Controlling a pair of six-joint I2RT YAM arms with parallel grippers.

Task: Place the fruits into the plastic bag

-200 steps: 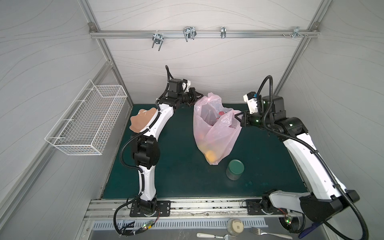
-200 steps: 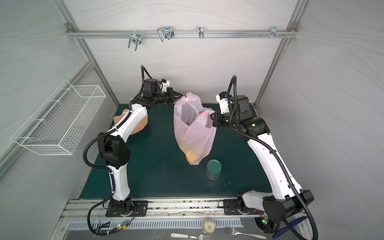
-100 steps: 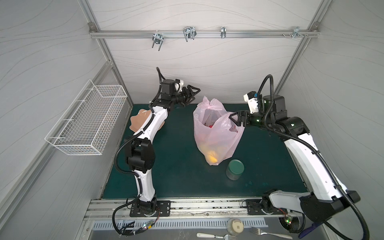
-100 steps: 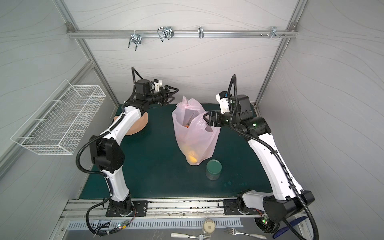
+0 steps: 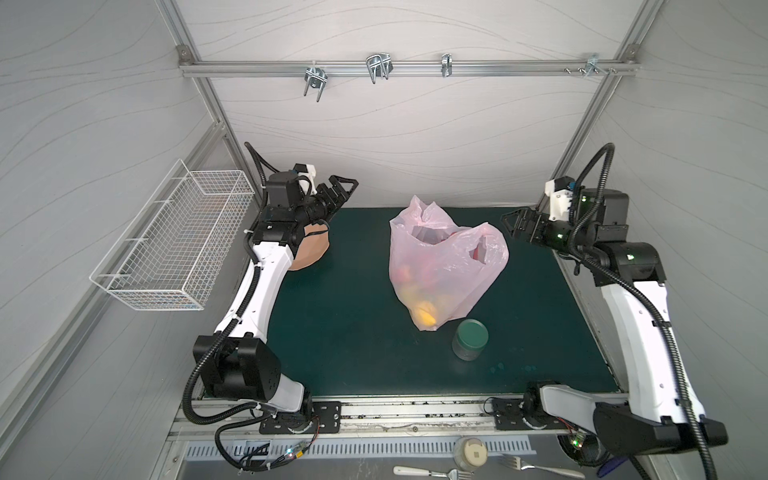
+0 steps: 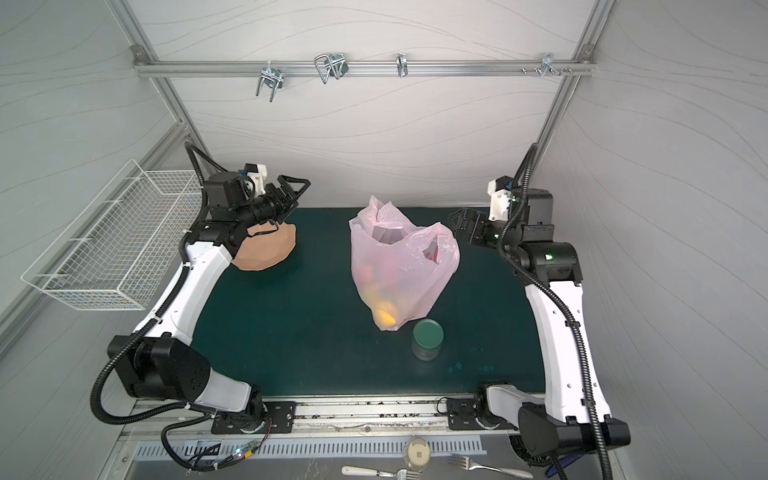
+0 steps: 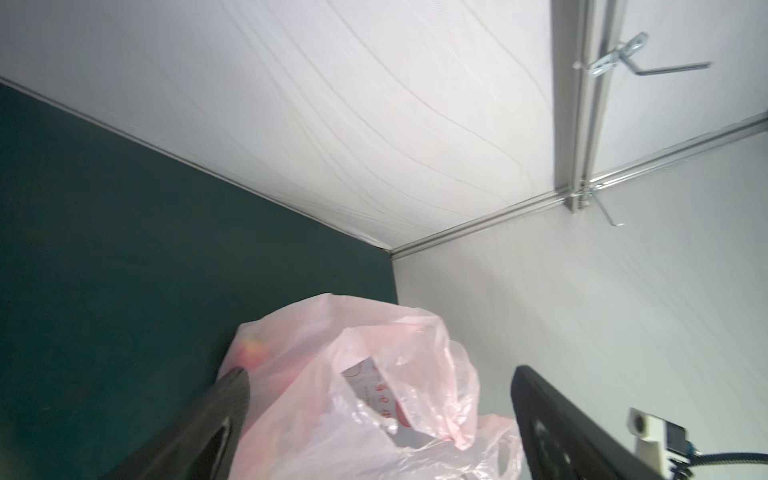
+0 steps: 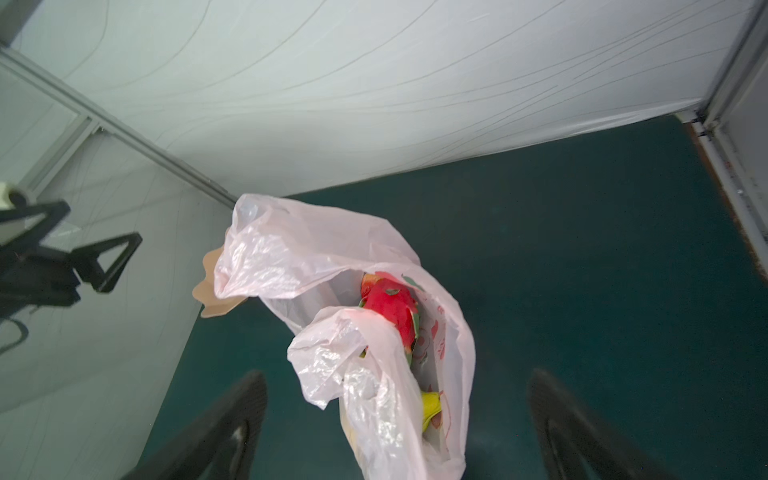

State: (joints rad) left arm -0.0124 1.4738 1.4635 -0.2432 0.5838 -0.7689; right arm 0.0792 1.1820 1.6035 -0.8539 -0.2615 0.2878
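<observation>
Seen upright on green mat [image 5: 340, 332]: plastic bag [image 5: 446, 257], fruits [image 8: 390, 307] inside. Fingers of left gripper [image 7: 379, 372] and right gripper [image 8: 399, 376] are spread wide; nothing is held.

Both top views look steeply down from high in front, sharing the whole green mat [image 5: 340, 340] with the plastic bag [image 5: 444, 266] mid-frame. Each wrist view faces that bag from close, from opposite sides
</observation>
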